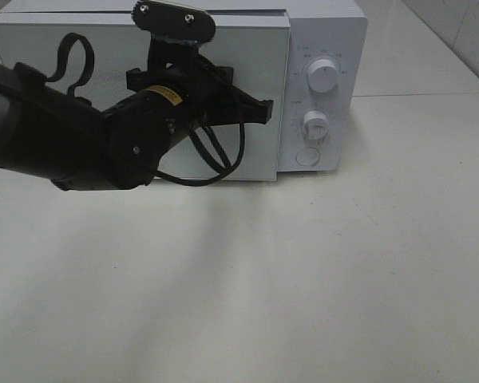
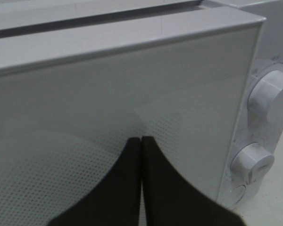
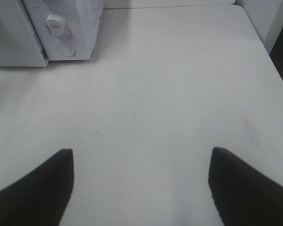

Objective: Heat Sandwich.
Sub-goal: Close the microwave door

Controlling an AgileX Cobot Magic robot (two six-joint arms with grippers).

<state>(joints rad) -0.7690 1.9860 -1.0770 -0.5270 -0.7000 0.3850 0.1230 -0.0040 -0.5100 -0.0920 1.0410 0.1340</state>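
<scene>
White is nearly everything here: a white microwave [image 1: 323, 32] stands on a white table [image 1: 343, 279], seen from a camera mounted high in front of it. The microwave's pale grey door [image 1: 259, 152] faces forward. On the microwave's control panel, beside the door's edge, sit an upper knob [image 1: 322, 77], a lower knob [image 1: 316, 125] beneath it, and a round button [image 1: 306, 155] at the bottom.

The black left arm [image 1: 48, 128] reaches across the front of the microwave door, with a loop of black cable [image 1: 223, 163] hanging under its wrist. The left gripper [image 1: 263, 108] points toward the side of the door nearest the knobs. In the left wrist view the left gripper [image 2: 140, 139] is clenched, its two dark fingers [image 2: 125, 179] pressed together with nothing between them, right up at the dotted glass of the door [image 2: 108, 94]. Whether the tips touch the door cannot be told. A thin dark slit runs along the door's top edge.

The right gripper [image 3: 141, 150] appears only in its own wrist view. Its jaws are spread wide and hold nothing. It hangs over bare table [image 3: 170, 84], well out in front of the microwave [image 3: 80, 28], off toward the control-panel side.

The sandwich is visible in no view, so where it lies cannot be told.
</scene>
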